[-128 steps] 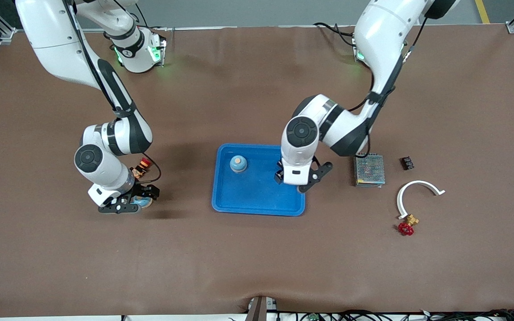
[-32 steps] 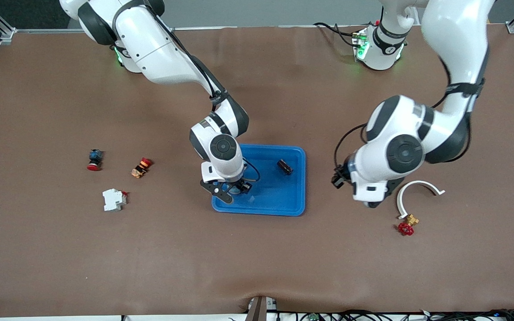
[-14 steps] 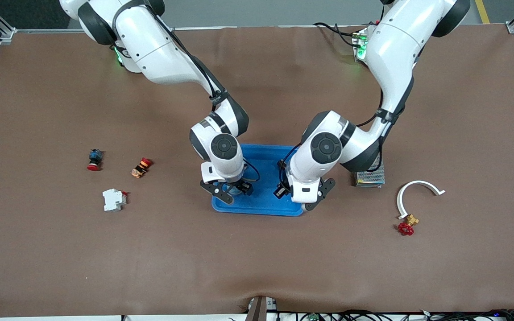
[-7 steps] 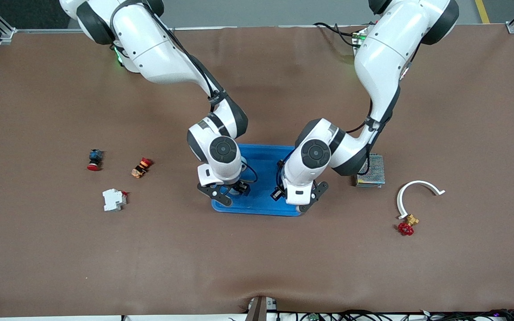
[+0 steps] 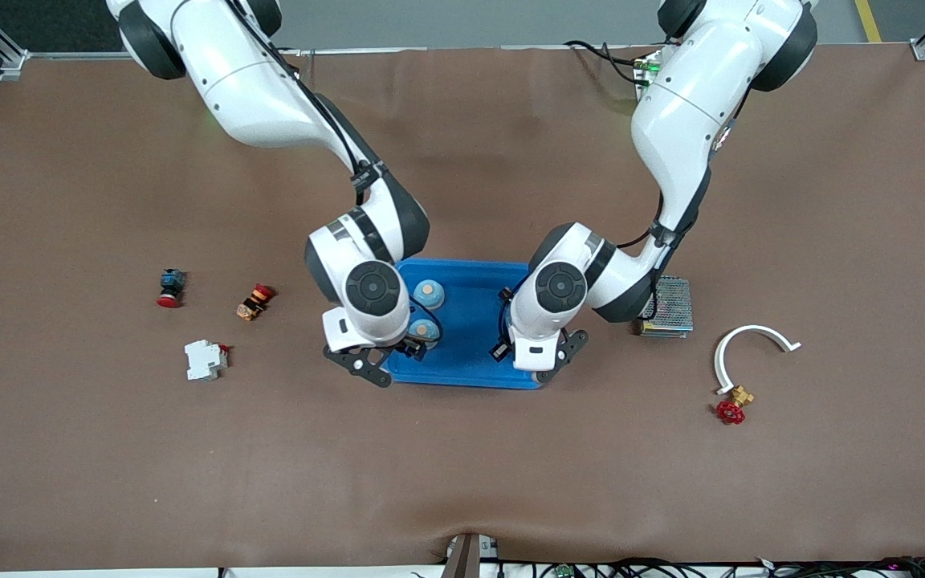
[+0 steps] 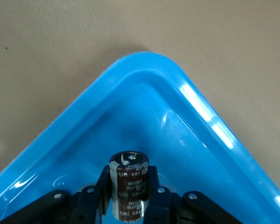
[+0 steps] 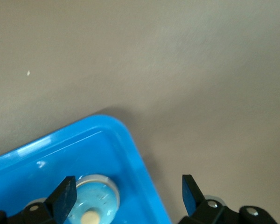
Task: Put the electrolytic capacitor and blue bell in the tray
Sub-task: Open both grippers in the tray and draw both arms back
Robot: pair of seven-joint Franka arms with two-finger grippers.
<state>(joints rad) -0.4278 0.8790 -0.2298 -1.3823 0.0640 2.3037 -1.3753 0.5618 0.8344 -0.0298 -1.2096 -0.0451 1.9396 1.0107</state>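
While my left gripper (image 6: 128, 207) pinches the one electrolytic capacitor (image 6: 129, 190) upright over a near corner of the tray (image 5: 470, 277), my right gripper (image 7: 126, 196) hangs spread wide above the tray's rim. Two blue bells sit inside: one bell (image 5: 425, 330) just under my right fingers (image 7: 63, 198), the second bell (image 5: 429, 295) beside it, farther from the front camera.

**Both arms reach down to the tray**

The right arm comes from its base, bends at the elbow and points its wrist downward; the right gripper (image 5: 382, 353) hangs over the tray's corner toward the right arm's end, fingers (image 7: 63, 198) spread wide with nothing between them. The left arm folds down likewise, and the left gripper (image 5: 528, 353) sits low over the tray's corner nearer the left arm's end, its fingers (image 6: 105, 186) clamped on the electrolytic capacitor (image 6: 129, 184), held upright.
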